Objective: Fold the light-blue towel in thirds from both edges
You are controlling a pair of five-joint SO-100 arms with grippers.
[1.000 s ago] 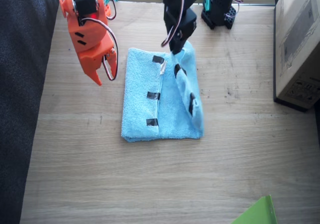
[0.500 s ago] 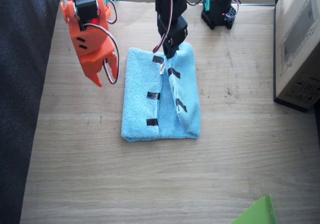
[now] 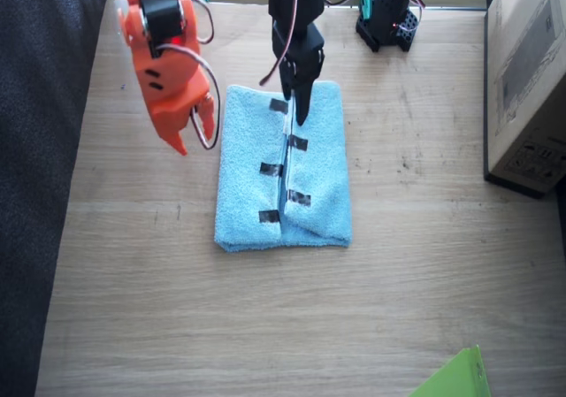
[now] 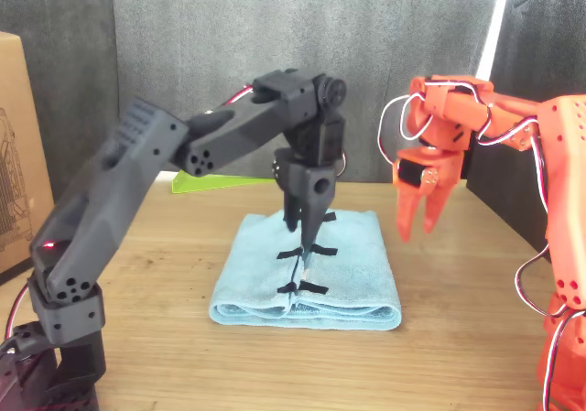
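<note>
Bench: the pale wooden bench fills the fixed view; a brown cardboard box sits at the right edge of the frame and a bright green sheet corner shows at the bottom right.
Towel: the fluffy light-blue terry towel lies at upper centre of the fixed view, now flat with both flaps folded in.
Change: a second ago the flap on the picture's right stood lifted and curled; it has since come down flat, so its black tape strips lie just beside the other flap's strips along a middle seam.
Meaning: by my reading both edges are folded in and the fold looks all but complete; only letting go and backing away seem left.
Left arm: the black left gripper points down at the seam's top end, at or just above the cloth; its jaws look nearly together, but I cannot tell whether they pinch the towel.
Right arm: the orange right gripper hangs at upper left beside the towel, jaws slightly parted, holding nothing.
</note>
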